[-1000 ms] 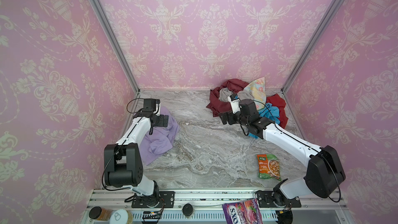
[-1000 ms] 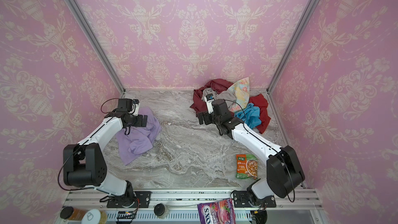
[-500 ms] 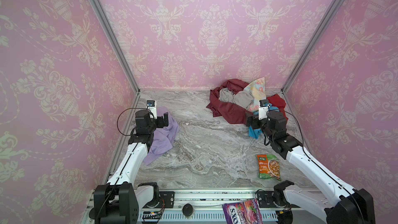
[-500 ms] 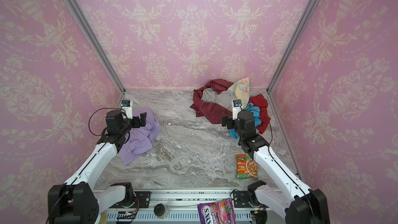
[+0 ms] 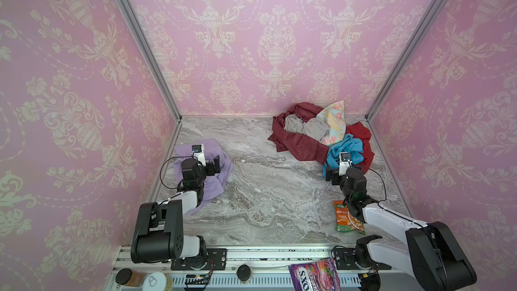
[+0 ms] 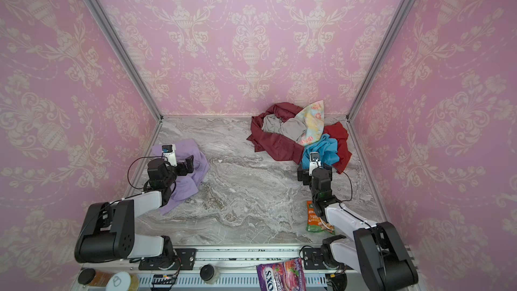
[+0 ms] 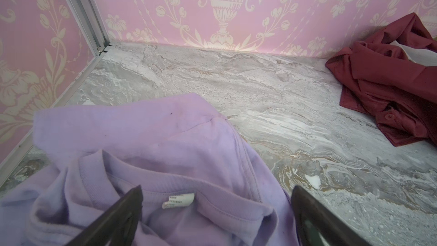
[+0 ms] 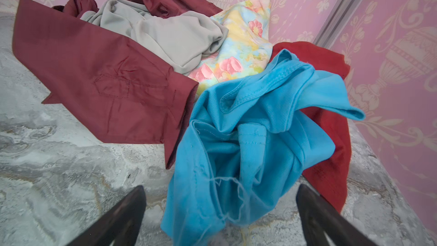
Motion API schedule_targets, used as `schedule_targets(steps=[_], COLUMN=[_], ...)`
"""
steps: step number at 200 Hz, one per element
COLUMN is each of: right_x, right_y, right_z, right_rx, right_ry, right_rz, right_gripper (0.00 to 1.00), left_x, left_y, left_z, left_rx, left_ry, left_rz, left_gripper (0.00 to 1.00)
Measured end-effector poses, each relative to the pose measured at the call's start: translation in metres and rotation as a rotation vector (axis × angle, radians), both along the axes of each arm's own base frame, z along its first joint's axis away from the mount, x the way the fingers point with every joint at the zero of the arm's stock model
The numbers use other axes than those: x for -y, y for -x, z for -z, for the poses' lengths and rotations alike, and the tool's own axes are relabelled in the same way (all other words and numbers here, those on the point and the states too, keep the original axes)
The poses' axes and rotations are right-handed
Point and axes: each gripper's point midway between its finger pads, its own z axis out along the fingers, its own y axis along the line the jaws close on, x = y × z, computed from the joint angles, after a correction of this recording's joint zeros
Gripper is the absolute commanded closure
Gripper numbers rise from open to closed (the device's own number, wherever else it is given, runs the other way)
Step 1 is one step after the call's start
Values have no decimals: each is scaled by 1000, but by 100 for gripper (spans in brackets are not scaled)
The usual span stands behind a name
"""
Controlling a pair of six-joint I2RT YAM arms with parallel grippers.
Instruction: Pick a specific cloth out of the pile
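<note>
1. Lavender cloth (image 5: 214, 191): lies crumpled on the marble tabletop (image 5: 274, 191) at the left side, close to the left wall. It is well apart from the pile (image 5: 316, 135). Both top views agree.
2. Left gripper (image 5: 216, 164): sits over the lavender cloth with its jaws spread wide and nothing clamped. In the left wrist view the 2 fingers (image 7: 127, 209) straddle the garment's collar, where a white label (image 7: 179, 200) shows. Whether the fingers touch the fabric cannot be told.
3. Pile: sits in the back right corner, against the back wall.
   - The maroon shirt (image 5: 299, 144) makes up the left and back.
   - A grey-beige garment (image 5: 307, 128) is nested on it.
   - A floral print piece (image 5: 334, 118) stands up toward the wall.
   - The teal-blue cloth (image 5: 347, 149) lies at the front.
   - A red cloth (image 5: 361, 135) lies along the right edge, partly under the teal-blue cloth.
4. Right gripper (image 5: 331, 174): sits at the front edge of the teal-blue cloth, jaws wide apart and empty. In the right wrist view the near end of that cloth lies just ahead of the 2 fingers (image 8: 127, 211), and a loose thread trails from it.
5. Snack packet (image 5: 345, 216): lies flat on the tabletop at front right, partly covered by the right arm.
</note>
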Motion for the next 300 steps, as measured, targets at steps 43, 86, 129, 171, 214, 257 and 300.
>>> schedule_targets(steps=[43,86,129,171,214,257,300], right_x=[12,18,16,19,19,19,19], right_y=[-14,-26,-29,-40,-44,-44,-44], right_z=[9,23,32,25,23,24,24], right_rx=[28,48,42,44,39,35,35], right_ry=[-31,-67,-85,-106,-124,-125,-125], right_rz=[5,2,-11,-11,-17,-20,-19], right_gripper=[0,0,0,0,0,0,0], left_x=[-9,-12,-17,-9,-6,-13,-15], left_y=[-6,-7,1,4,-1,-2,-3], left_z=[-12,-12,5,65,56,50,47], left_rx=[58,53,23,-92,-52,-28,-18], left_ry=[17,25,16,-3,-51,-75,-80], left_rz=[-36,-53,-88,-77,-91,-138,-151], left_gripper=[1,1,1,1,1,1,1])
